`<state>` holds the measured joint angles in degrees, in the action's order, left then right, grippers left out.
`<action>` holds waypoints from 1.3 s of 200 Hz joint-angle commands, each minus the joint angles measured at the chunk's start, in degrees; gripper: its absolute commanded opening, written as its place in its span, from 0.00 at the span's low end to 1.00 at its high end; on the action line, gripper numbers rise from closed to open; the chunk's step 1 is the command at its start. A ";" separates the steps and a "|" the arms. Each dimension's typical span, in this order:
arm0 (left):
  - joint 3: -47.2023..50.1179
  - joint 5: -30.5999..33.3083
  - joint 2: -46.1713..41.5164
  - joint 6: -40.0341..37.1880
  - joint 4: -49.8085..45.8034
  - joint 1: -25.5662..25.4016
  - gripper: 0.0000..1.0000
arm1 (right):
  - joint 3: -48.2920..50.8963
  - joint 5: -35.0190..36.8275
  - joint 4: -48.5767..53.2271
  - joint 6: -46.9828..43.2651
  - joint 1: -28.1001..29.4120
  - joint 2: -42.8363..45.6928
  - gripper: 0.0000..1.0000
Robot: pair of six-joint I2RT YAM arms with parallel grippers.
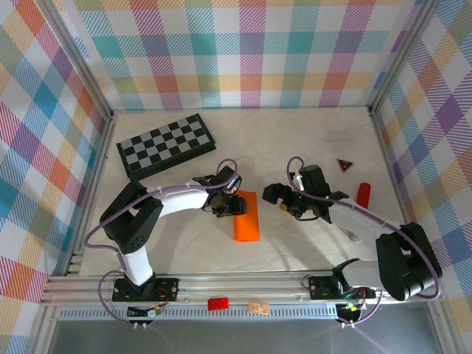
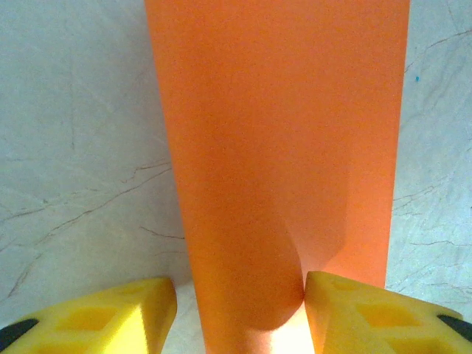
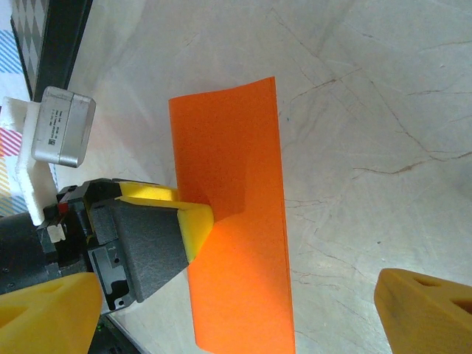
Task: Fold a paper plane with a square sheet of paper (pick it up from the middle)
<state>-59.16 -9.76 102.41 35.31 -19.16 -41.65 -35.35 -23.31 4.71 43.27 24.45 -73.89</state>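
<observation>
With my left gripper (image 2: 241,313) half spread over the folded orange paper (image 1: 246,216) near the middle of the table (image 1: 317,144), one finger (image 2: 369,317) pressing it, and my right gripper (image 1: 276,200) spread wide, empty, just right of it, I fear that closing can wrinkle or drag the paper crooked.

Top camera looks down over the whole table (image 1: 310,140); both wrist cameras closely share the orange paper (image 2: 280,147)
</observation>
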 commanded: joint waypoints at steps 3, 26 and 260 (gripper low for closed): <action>1.41 5.99 4.53 -1.30 -4.60 -0.10 0.54 | 0.55 -1.39 -1.41 0.68 -0.19 -0.20 0.95; 1.17 6.66 5.01 -1.41 -5.00 -0.18 0.54 | 0.64 -1.56 -1.57 0.75 -0.12 -0.38 0.95; 0.86 6.69 7.10 -0.68 -4.08 -0.63 0.52 | 1.91 2.19 0.31 0.13 -0.18 2.71 0.95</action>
<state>-60.82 -7.88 103.72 35.14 -21.15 -42.37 -34.28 -21.78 5.30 43.66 24.45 -71.81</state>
